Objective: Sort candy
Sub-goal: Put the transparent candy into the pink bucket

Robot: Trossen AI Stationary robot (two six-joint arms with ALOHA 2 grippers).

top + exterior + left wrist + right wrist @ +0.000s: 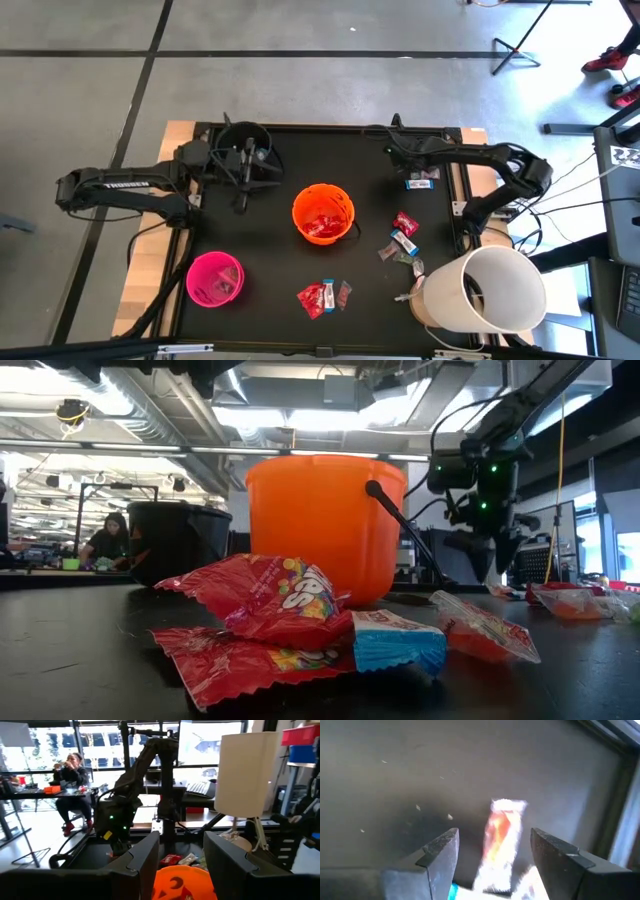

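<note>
The open right end effector (492, 855) is poised above a small orange-and-white wrapped sweet (502, 840) lying on the black table (395, 770); it is best centred before closing. The left end effector (181, 855) is open too.

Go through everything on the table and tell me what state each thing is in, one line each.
Orange bucket: upright, red packets inside.
Pink bucket: upright, contents unclear.
Black bucket: upright, under the left hand.
Left hand: open, empty.
Right hand: open, above a wrapped candy, not gripping it.
Red packets: loose on the table near the front edge.
White lamp shade: upright at the table's corner.
</note>
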